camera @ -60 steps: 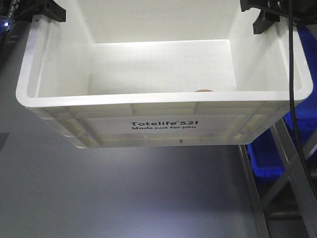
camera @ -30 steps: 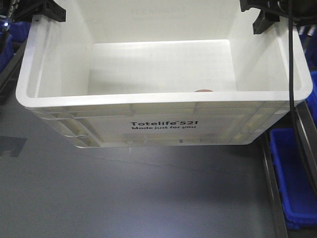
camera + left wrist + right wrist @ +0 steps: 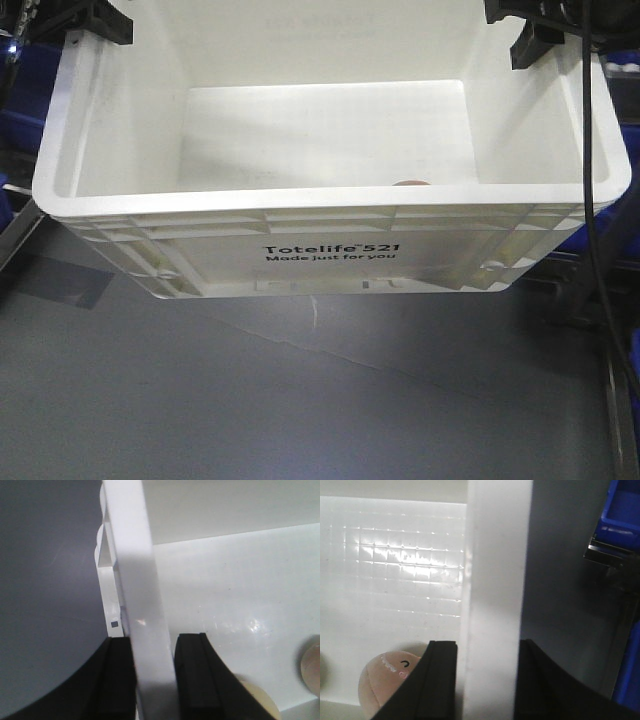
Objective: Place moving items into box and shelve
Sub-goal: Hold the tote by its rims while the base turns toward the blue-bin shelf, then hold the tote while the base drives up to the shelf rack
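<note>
The white box [image 3: 330, 245], marked "Totelife 521", hangs in the air above the grey floor, held by both arms. My left gripper [image 3: 95, 22] is shut on the box's left wall rim [image 3: 137, 580], one jaw inside and one outside. My right gripper [image 3: 530, 30] is shut on the right wall rim [image 3: 495, 580] in the same way. Inside the box, a pink plush ball with a face [image 3: 385, 680] lies on the bottom; it peeks over the near wall in the front view [image 3: 411, 183]. One beige round item lies by the left wall.
Grey floor [image 3: 300, 400] lies below the box. Blue bins show at the right [image 3: 578, 236] and the far left [image 3: 18, 125]. A metal rail [image 3: 20, 230] slants at the left. In the right wrist view a blue bin [image 3: 625, 510] and a shelf frame [image 3: 610, 555] stand beside the box.
The box stays fixed in both grippers while the background slides: the blue bins and the shelf frame at the right have moved out towards the edge, and more grey floor shows below.
</note>
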Available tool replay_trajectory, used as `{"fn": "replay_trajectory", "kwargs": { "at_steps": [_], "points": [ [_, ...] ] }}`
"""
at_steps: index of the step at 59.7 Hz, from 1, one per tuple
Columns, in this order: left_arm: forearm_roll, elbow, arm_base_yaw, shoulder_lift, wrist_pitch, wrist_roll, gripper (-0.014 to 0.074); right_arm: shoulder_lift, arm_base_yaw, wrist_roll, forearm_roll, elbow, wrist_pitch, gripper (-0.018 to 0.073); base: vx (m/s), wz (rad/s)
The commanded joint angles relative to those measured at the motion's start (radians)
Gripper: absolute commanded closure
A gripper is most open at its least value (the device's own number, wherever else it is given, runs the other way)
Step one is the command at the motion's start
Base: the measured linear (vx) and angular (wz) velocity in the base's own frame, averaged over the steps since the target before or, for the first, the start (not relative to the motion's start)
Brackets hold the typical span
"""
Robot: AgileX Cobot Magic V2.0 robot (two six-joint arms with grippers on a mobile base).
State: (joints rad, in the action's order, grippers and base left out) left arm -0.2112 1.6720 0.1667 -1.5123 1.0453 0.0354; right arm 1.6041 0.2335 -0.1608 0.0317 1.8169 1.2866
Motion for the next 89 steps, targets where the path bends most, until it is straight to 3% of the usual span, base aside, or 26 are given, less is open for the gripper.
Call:
{"fn": "replay_trajectory", "kwargs": {
  "at_steps": [1, 89],
  "points": [
    [0.032, 0.043, -0.007, 0.053, -0.119, -0.009, 0.0596, -0.058, -0.014, 0.013, 0.065, 0.042, -0.004, 0.0564, 0.14, 0.33],
    [0.032, 0.043, -0.007, 0.053, -0.119, -0.009, 0.0596, -0.058, -0.014, 0.013, 0.065, 0.042, -0.004, 0.0564, 0.09, 0.33]
  ]
}}
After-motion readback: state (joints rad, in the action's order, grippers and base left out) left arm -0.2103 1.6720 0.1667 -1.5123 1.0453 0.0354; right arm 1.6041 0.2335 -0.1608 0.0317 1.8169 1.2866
